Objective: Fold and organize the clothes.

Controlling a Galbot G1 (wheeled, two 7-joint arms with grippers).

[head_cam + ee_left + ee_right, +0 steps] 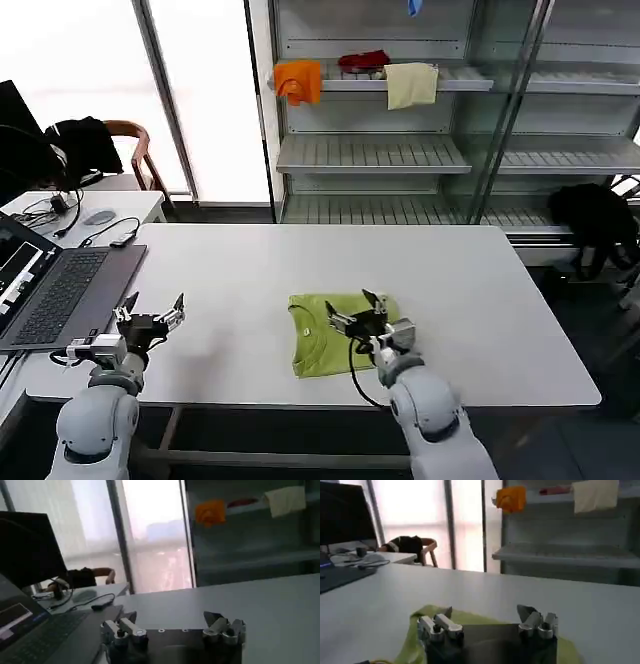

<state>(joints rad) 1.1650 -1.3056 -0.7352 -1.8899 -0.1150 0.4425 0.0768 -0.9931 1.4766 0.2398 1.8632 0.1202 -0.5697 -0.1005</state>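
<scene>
The lime-green T-shirt [322, 340] lies folded into a compact rectangle on the white table [480, 300], near its front edge. My right gripper [354, 308] hovers open just above the shirt's right half, holding nothing. In the right wrist view the right gripper [485, 614] has its fingers spread wide, with the green T-shirt [420, 630] under it. My left gripper [152, 308] stands open over bare table at the front left, next to the laptop. The left wrist view shows the left gripper [171, 617] wide open above the tabletop.
An open laptop [60, 290] sits at the table's left edge, with cables and a side table [90, 210] behind. Shelves [400, 150] at the back hold orange [298, 80], red [364, 61] and cream [411, 84] cloths. A chair [135, 150] with a black garment stands far left.
</scene>
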